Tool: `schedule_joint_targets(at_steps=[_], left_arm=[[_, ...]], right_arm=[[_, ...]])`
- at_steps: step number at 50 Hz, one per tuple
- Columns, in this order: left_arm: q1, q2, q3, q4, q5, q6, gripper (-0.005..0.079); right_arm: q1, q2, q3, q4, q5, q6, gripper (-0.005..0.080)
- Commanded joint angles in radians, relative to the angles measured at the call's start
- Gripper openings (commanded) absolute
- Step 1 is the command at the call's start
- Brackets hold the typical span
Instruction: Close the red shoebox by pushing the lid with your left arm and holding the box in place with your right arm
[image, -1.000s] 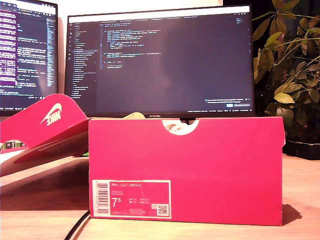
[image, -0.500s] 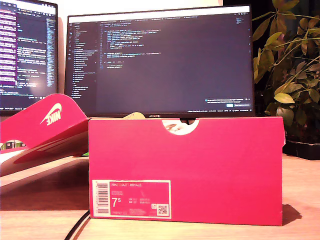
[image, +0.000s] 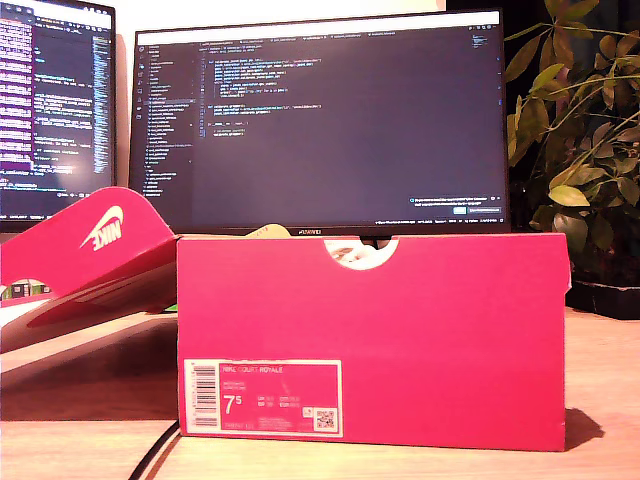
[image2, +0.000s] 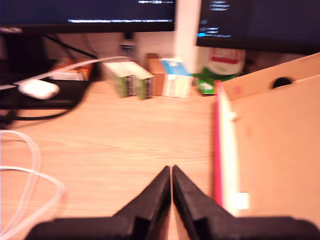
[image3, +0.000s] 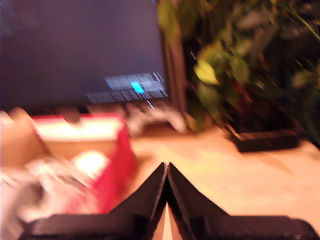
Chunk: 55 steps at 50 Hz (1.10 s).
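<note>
Red shoebox (image: 370, 340) sitting open, lid (image: 85, 255) flopping toward exterior view's left; both hands pinched together, approaching; pushing lid over next.

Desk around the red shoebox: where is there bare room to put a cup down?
Bare wood lies between the white cable and the open lid, and between the shoebox and the plant tray. Small boxes crowd the strip under the monitors.

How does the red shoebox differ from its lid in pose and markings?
The red shoebox stands upright on the desk; the lid is swung open, tilted toward the exterior view's left. The shoebox carries a white size label, the lid a white logo. Both are red.
</note>
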Motion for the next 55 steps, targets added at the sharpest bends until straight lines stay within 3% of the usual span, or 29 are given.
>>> schedule_joint_targets(at_steps=[1, 11, 17, 40, 55], left_arm=[[0.001, -0.007, -0.035, 0.004, 0.007, -0.038, -0.0019], [0.001, -0.007, -0.035, 0.057, 0.057, -0.204, -0.0019], [0.001, -0.007, -0.023, 0.120, 0.174, -0.287, -0.0019], [0.001, 0.093, 0.198, 0.068, 0.254, -0.342, -0.0019], [0.002, 0.374, 0.414, -0.013, 0.269, -0.288, -0.0019]], right_arm=[[0.003, -0.006, -0.005, 0.014, -0.026, 0.032, -0.0012], [0.003, -0.006, 0.016, 0.023, -0.077, 0.134, -0.0012], [0.003, -0.006, 0.032, 0.023, -0.125, 0.148, -0.0012], [0.003, 0.034, 0.220, -0.021, -0.152, 0.135, -0.0012], [0.003, 0.236, 0.385, -0.150, -0.153, 0.034, -0.0012]])
